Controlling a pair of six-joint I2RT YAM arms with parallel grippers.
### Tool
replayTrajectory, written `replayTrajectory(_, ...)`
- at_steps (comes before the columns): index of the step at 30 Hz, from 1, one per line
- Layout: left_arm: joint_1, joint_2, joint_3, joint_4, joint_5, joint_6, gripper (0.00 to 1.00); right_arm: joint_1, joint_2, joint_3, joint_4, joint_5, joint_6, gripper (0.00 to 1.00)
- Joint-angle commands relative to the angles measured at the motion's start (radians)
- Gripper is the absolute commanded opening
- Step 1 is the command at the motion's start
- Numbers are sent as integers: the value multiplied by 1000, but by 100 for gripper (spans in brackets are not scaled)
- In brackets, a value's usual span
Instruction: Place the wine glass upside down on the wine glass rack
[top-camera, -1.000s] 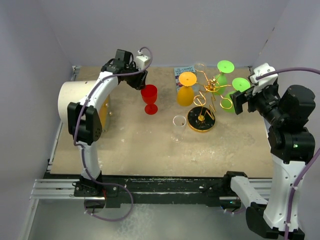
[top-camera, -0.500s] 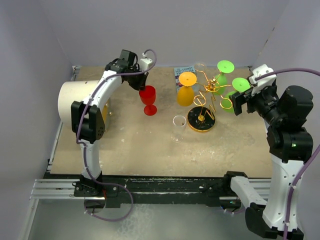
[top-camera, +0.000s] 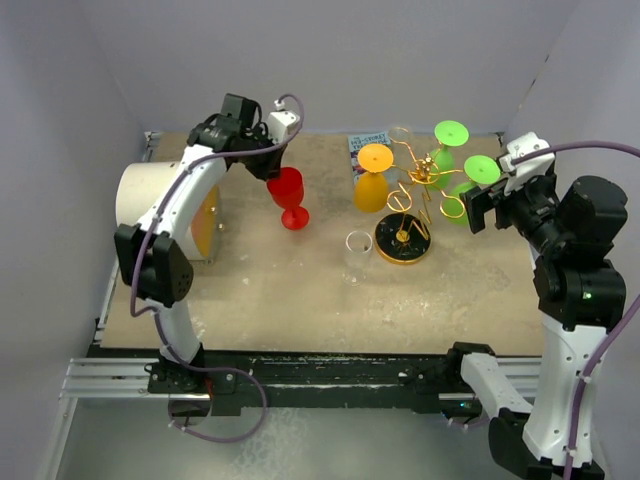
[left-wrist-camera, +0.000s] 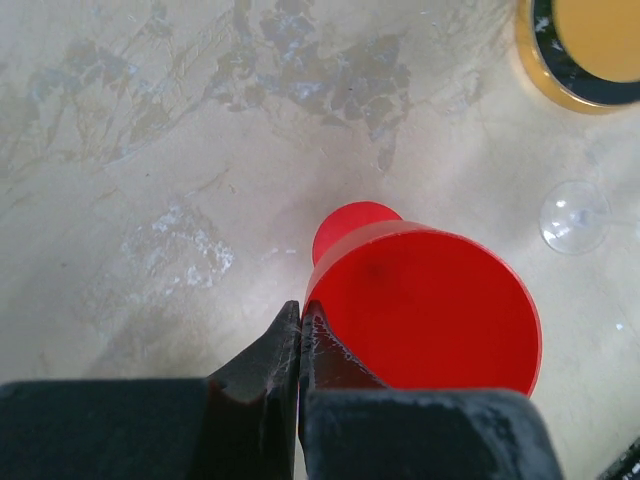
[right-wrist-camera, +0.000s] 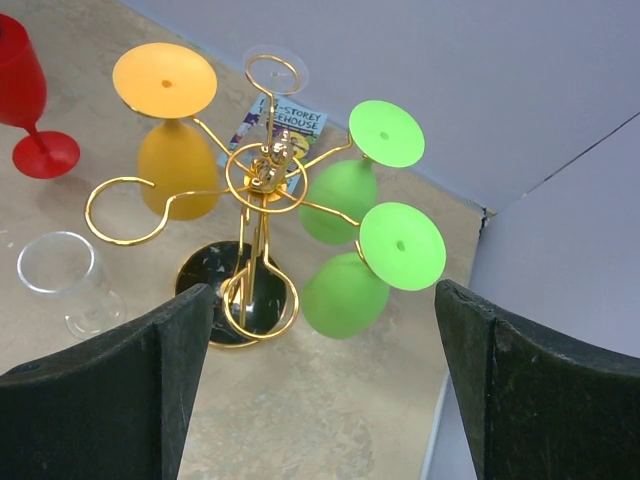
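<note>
**Partway there: four glasses hung, the red one gripped and not yet turned over**

Three coloured glasses and a clear one already hang upside down from the wine glass rack (right-wrist-camera: 265, 175). An orange glass (right-wrist-camera: 175, 150) is on a left arm, and an upper green glass (right-wrist-camera: 345, 185) and a lower green glass (right-wrist-camera: 345, 290) are on the right side. At least two gold loops look free, one reaching out at the front left and one low by the stem.

The red wine glass (left-wrist-camera: 425, 310) is the one in hand. It is mouth-up over the table (top-camera: 300, 290), well left of the rack, with the orange glass between them. The left gripper (left-wrist-camera: 300, 325) has its jaws pinched together on the glass's rim, one finger inside the bowl and one outside. The glass seems to lean slightly, and whether its foot rests on the table or is just clear of it cannot be told.

The right gripper (top-camera: 480, 206) hovers just to the right of the rack with its jaws wide apart, holding nothing.

By my reading, most of the red glass's job is yet to do: carry it across, invert it, and slide the stem into a free loop so the foot catches. A clear glass (right-wrist-camera: 65, 280) stands upright beside the rack's black base, unhung as well.
</note>
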Motion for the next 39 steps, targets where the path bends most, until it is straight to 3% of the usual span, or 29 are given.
replayTrajectory(1, -1, -202, -72, 4, 38, 34, 0, -11, -10, -5, 39, 15, 16, 94)
replayTrajectory(11, -2, -540, -205, 9, 140, 4, 0, -24, 1, 2, 54, -22, 42, 96)
replayTrajectory(19, -2, -736, -221, 56, 199, -77, 0, -23, 115, 117, 59, -238, 77, 91)
replayTrajectory(25, -2, -846, -277, 133, 208, -110, 0, -7, 162, 108, 219, -428, 200, 89)
replayTrajectory(29, -2, -873, -224, 128, 174, -107, 0, 40, 184, 104, 290, -424, 234, 89)
replayTrajectory(34, 12, -939, -213, 119, 170, -87, 0, 222, 230, 115, 292, -325, 212, 88)
replayTrajectory(39, 17, -954, -162, 110, 187, -53, 0, 295, 233, 54, 397, -383, 262, 87)
